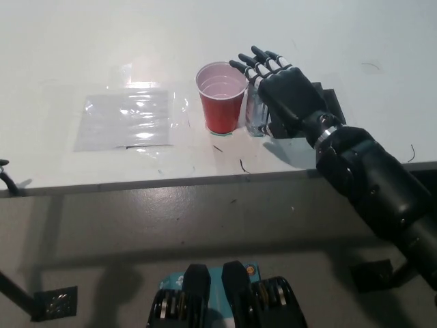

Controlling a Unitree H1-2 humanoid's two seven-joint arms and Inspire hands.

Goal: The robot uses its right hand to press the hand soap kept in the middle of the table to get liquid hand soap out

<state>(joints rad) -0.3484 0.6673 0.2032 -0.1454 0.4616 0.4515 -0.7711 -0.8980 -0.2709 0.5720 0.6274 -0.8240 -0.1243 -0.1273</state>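
The clear plastic hand-soap bottle stands mid-tabletop, touching the red plastic cup; it looks light and tippy, so pressing straight down on its pump top seems safest. The black right hand is beside it, fingers spread, holding nothing.

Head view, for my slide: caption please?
Black right hand by soap bottle beside red cup.

soap bottle | clear, upright | mid-table | top hidden
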